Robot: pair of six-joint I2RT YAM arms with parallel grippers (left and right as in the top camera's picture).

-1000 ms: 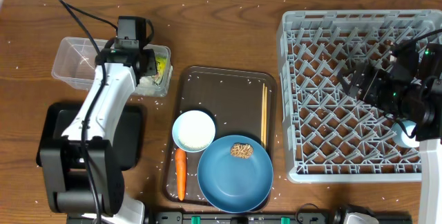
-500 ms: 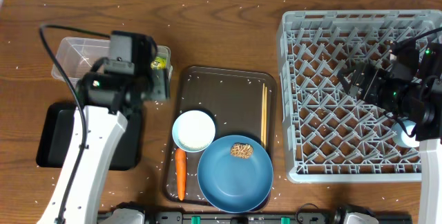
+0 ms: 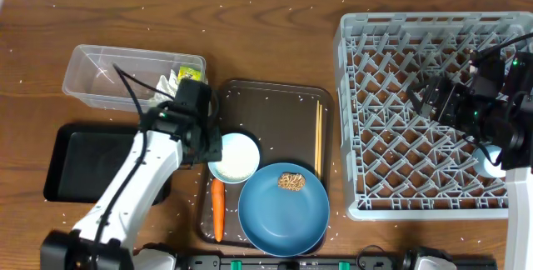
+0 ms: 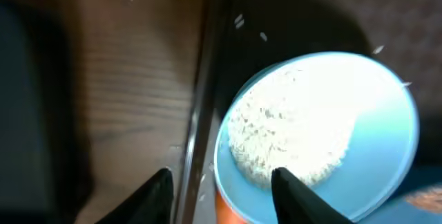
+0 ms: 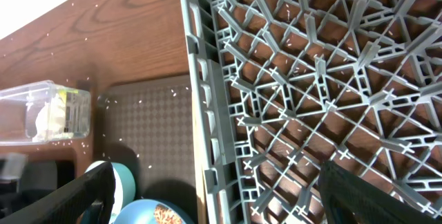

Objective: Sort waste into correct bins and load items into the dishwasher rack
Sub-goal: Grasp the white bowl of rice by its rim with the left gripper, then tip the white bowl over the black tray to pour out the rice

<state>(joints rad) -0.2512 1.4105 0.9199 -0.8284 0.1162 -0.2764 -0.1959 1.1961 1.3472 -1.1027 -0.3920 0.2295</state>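
Dark wooden table (image 3: 275,37) is seen from above, strewn with white rice grains (image 3: 250,3). At the right the grey dishwasher rack (image 3: 433,28) is set, and over its right half the right arm is hung; the right gripper (image 5: 221,179) is held released, its fingers spread wide above the lattice with nothing between them. A small light-blue cup (image 3: 491,160) is glimpsed in the rack, mostly hidden by that arm. At the centre the brown serving tray (image 3: 275,112) is laid. On its near right part the large blue plate (image 3: 275,220) is placed, with the brown food lump (image 3: 291,182) on it. At the upper left the clear tub (image 3: 100,70) is found, and the crumpled paper with yellow-green wrapper (image 3: 185,76) is lodged in its right end. Below it the black tray (image 3: 83,162) is partly covered by the left arm. The white bowl (image 3: 234,156) is set on the serving tray, touching the plate's rim, and rice is seen inside it from the left wrist. The left gripper (image 4: 222,177) is poised over the bowl's left edge and the serving tray's rim, fingers parted and grasping nothing. The carrot (image 3: 217,212) is laid below the bowl, and the chopsticks (image 3: 318,137) along the serving tray's right side
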